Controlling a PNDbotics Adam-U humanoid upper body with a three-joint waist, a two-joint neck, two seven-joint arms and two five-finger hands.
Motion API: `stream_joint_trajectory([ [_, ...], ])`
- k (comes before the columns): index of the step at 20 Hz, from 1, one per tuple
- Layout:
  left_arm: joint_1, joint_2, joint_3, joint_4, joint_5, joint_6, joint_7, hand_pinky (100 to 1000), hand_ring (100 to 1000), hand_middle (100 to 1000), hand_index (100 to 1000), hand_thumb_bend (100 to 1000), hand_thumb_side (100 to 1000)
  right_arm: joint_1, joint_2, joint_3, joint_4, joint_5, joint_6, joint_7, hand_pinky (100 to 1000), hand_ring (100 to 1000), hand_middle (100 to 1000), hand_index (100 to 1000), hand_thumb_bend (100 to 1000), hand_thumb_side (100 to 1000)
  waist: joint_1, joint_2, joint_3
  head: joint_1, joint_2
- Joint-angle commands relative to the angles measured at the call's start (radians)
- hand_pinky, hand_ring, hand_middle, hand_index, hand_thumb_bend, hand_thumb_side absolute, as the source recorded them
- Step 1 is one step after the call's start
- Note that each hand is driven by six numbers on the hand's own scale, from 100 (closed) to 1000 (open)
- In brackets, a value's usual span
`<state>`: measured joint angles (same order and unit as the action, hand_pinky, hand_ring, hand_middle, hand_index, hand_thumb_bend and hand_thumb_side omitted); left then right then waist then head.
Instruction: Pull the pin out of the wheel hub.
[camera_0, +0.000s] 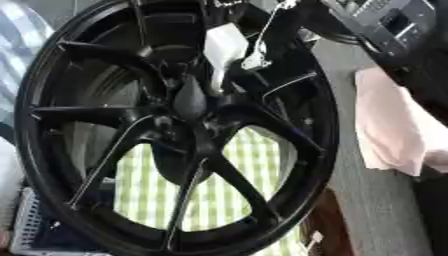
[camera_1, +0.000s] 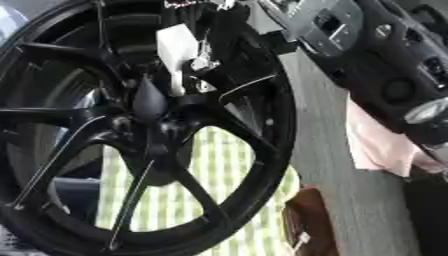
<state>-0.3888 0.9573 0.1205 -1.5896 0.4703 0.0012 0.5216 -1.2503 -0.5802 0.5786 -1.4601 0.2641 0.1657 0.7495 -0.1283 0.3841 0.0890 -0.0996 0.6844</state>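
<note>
A large black spoked wheel (camera_0: 105, 150) stands upright close in front of me and fills most of both views. Its dark hub (camera_0: 188, 100) sits at the centre where the spokes meet. A white pin (camera_0: 225, 50) sticks up and to the right from the hub, its narrow end by the hub. My right arm (camera_1: 385, 55) comes in from the upper right, and my right hand (camera_0: 262, 47) is at the pin's upper side with its black fingers curled against it. My left hand shows in neither view.
Behind the wheel lies a green-and-white checked cloth (camera_0: 236, 180). To the right, a pink cloth (camera_0: 394, 130) lies on a grey surface (camera_0: 367, 200). A brown object (camera_1: 311, 220) sits at the wheel's lower right, and a pale basket (camera_0: 26, 225) at lower left.
</note>
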Motion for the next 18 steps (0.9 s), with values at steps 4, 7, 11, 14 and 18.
stream_joint_trajectory([
  [4, -0.006, 0.033, 0.011, -0.008, 0.003, 0.001, 0.004, 827, 733, 684, 829, 100, 771, -0.027, -0.032, -0.034, -0.055, -0.051, 0.035, -0.016, 820, 653, 412, 556, 379, 100, 0.01, -0.046, -0.001, -0.009, 0.003],
  [7, -0.002, 0.035, 0.013, -0.008, 0.003, 0.0, 0.005, 827, 732, 684, 828, 100, 768, -0.033, -0.045, -0.051, -0.08, -0.074, 0.05, -0.015, 821, 644, 400, 545, 366, 100, 0.013, -0.053, -0.001, -0.011, 0.007],
  [11, 0.005, 0.037, 0.016, -0.007, 0.003, -0.001, 0.007, 827, 732, 685, 828, 100, 767, -0.044, -0.068, -0.087, -0.106, -0.11, 0.072, -0.015, 822, 639, 394, 540, 353, 100, 0.017, -0.062, -0.003, -0.012, 0.011],
  [14, 0.012, 0.04, 0.019, -0.006, 0.003, -0.001, 0.009, 828, 732, 685, 829, 100, 765, -0.042, -0.103, -0.128, -0.135, -0.149, 0.087, -0.018, 827, 632, 389, 538, 317, 100, 0.022, -0.068, -0.011, -0.005, 0.02],
  [18, 0.026, 0.044, 0.028, -0.005, 0.003, -0.004, 0.015, 828, 731, 685, 829, 100, 763, -0.01, -0.174, -0.216, -0.183, -0.219, 0.12, -0.055, 834, 630, 388, 541, 261, 100, 0.032, -0.073, -0.027, 0.014, 0.03],
])
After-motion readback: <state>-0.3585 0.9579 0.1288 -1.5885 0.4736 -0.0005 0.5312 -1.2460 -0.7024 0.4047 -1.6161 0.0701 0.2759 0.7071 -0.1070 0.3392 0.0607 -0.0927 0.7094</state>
